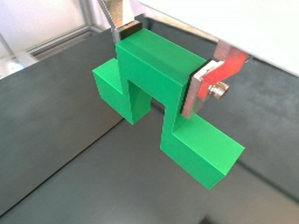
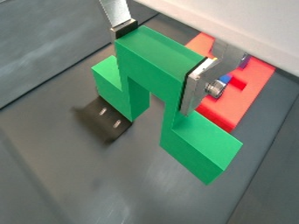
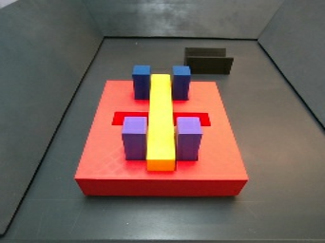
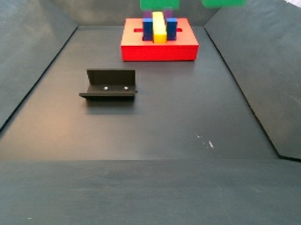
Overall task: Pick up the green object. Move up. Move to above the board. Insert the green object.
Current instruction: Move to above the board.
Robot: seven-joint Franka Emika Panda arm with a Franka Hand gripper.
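From where I stand, the gripper (image 1: 155,68) is high off the floor and pinching the green object (image 1: 158,96) by its raised middle cube. One silver finger (image 1: 201,86) presses flat against one face, the other finger (image 2: 117,19) against the opposite face, and both wrist views show the two low cubes hanging free to either side.

In a side view only a sliver of the green object (image 4: 223,3) shows at the very top edge of the frame, right of centre, nearer the camera than the board (image 4: 160,51). So it looks lifted and close to the board, though not yet over the slot. In a wrist view the board (image 2: 243,94) peeks out behind the piece at the right of the frame, with the fixture (image 2: 107,121) on the dark floor below it, left of centre.

The piece looks rigid, light and smooth-sided, probably plastic. I judge the flat parallel faces of the middle cube the best hold: the pads sit square there. Smooth faces could slip if it catches the slot (image 3: 127,119) edge on insertion.
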